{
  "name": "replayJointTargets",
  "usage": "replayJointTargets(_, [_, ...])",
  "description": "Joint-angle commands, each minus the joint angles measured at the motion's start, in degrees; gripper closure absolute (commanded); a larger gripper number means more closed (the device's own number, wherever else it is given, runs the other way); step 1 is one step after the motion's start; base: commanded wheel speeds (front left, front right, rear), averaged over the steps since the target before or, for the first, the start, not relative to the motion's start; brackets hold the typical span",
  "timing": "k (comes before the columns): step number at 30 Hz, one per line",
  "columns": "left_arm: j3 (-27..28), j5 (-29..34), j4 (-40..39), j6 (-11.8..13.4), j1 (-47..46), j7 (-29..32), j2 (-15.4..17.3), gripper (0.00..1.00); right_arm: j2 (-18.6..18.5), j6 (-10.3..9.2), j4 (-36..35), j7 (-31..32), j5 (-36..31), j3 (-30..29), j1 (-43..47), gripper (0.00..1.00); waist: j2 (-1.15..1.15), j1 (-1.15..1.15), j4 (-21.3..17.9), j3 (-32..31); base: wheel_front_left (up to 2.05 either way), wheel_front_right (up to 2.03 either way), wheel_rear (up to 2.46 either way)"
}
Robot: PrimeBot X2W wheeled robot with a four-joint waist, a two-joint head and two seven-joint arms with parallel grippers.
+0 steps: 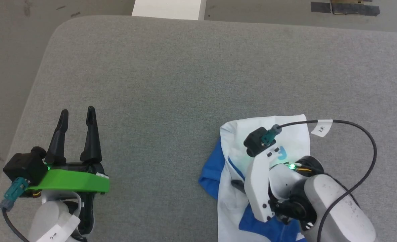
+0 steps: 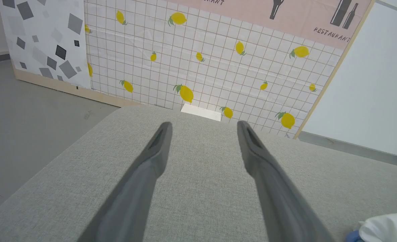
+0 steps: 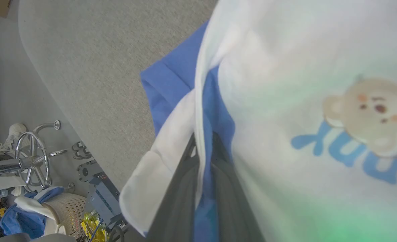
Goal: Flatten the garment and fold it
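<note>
Poster (image 2: pixel 285 20), pink, far wall: "RESTAURANT" in dark capitals at its right end. A second word, cut off at the top edge, ends "RANT".
Cable tag (image 1: pixel 321 128), white, near right: "2" plus a mark too small to read.
Second tag (image 1: pixel 55 232), near left: illegible.
Garment (image 3: pixel 285 50): light-blue lettering (image 3: pixel 346 156), upside down, partly under a bear face (image 3: pixel 369 111); not readable whole.
</note>
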Motion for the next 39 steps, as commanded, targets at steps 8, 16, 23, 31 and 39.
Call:
replayJointTargets(8, [-0.16,-0.14,0.52,-0.39,0.22,-0.27,0.25,0.0,-0.16,-0.08,-3.66,-5.95,2.44,1.85,-1.77,0.0,0.0,0.0,-1.67,-2.29,0.0,0.0,0.0])
replayJointTargets(16, [0.56,2.42,-0.37,-0.39,0.79,-0.27,0.2,0.0,-1.03,-0.08,-10.65,-8.73,-7.89,-11.69,2.3,0.0,0.0,0.0,-3.42,-3.35,0.0,0.0,0.0])
replayJointTargets(23, [2.23,7.15,-1.08,-0.22,0.5,-0.27,-1.29,0.0,3.22,-0.08,-13.82,-5.27,-20.25,-21.73,10.59,0.0,0.0,0.0,-3.92,-2.13,0.0,0.0,0.0])
replayJointTargets(31, [2.29,9.14,-0.64,-0.31,-0.78,-0.27,-2.05,0.0,4.73,-0.08,-10.67,-6.29,-23.82,-23.32,13.42,0.0,0.0,0.0,-3.61,-0.31,0.0,0.0,0.0])
replayJointTargets(39, [1.89,9.06,0.53,-0.37,-1.52,-0.27,-2.2,0.0,4.79,-0.08,-2.9,-9.98,-19.23,-20.53,13.03,0.0,0.0,0.0,-3.14,0.53,0.0,0.0,0.0])
